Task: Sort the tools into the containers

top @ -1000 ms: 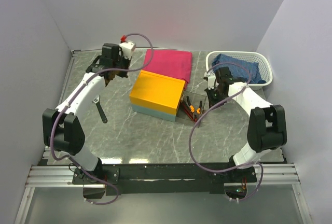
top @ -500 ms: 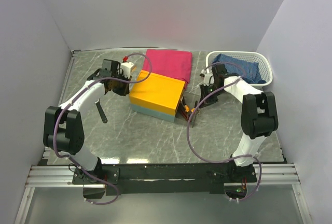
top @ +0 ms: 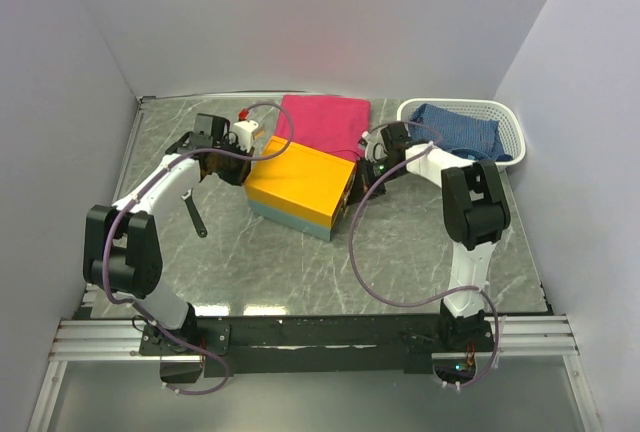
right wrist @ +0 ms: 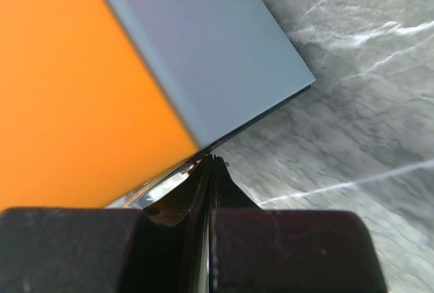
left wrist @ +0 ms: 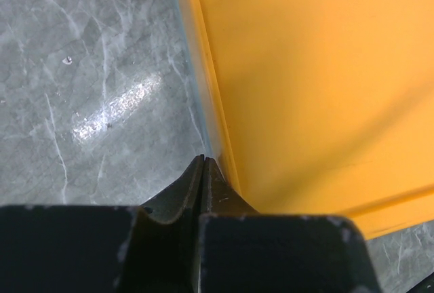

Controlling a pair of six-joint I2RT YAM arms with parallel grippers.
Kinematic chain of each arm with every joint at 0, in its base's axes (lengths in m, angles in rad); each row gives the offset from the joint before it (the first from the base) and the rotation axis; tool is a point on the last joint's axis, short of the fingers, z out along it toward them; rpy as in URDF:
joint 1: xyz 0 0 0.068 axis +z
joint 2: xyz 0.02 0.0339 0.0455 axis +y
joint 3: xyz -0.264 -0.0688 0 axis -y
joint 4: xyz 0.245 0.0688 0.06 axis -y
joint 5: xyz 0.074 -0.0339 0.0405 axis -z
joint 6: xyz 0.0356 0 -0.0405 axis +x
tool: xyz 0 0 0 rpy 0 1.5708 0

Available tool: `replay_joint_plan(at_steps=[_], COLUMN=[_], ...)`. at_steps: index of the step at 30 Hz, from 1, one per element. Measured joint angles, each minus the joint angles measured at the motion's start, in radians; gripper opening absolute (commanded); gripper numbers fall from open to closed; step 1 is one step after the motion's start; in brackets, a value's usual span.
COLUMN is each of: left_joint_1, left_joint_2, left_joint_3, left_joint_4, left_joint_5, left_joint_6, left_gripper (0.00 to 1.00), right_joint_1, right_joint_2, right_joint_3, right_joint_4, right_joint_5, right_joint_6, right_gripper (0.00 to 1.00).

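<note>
On the counter (top: pixel 400 242): box (top: pixel 300 187) sits mid, wrench (top: pixel 193 212) lies left of it.
Left gripper (left wrist: pixel 203 167): clenched, empty, tip at box's left edge.
Right gripper (right wrist: pixel 211 164): same, right edge.
Tip: I'd brace the left side and push the drawer shut from the right.

box (top: pixel 300 182): no word, label or number can be read on its orange top or pale sides
basket (top: pixel 518 132): no marking can be read
wrench (top: pixel 192 210): left of the box, too small to read any stamp
cloths: plain, no print
</note>
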Motion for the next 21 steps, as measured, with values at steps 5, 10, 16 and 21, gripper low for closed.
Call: replay_joint_plan(at_steps=[5, 10, 16, 21], left_joint_1=[0.011, 0.008, 0.062, 0.157], left_joint_2=[0.0, 0.0, -0.04, -0.046], left_joint_3=[0.0, 0.015, 0.029, 0.024], left_joint_4=[-0.014, -0.022, 0.014, 0.035], left_joint_5=[-0.015, -0.149, -0.434, -0.581], left_joint_6=[0.014, -0.027, -0.141, -0.24], left_gripper=[0.1, 0.61, 0.84, 0.75], right_joint_1=[-0.001, 0.002, -0.011, -0.037], right_joint_2=[0.03, 0.03, -0.088, -0.24], right_joint_3=[0.003, 0.004, -0.058, -0.101], right_joint_4=[0.019, 0.003, -0.055, -0.118], right_joint_5=[-0.059, -0.071, -0.049, 0.0], right_joint_6=[0.087, 0.078, 0.018, -0.056], right_gripper=[0.08, 0.38, 0.56, 0.58])
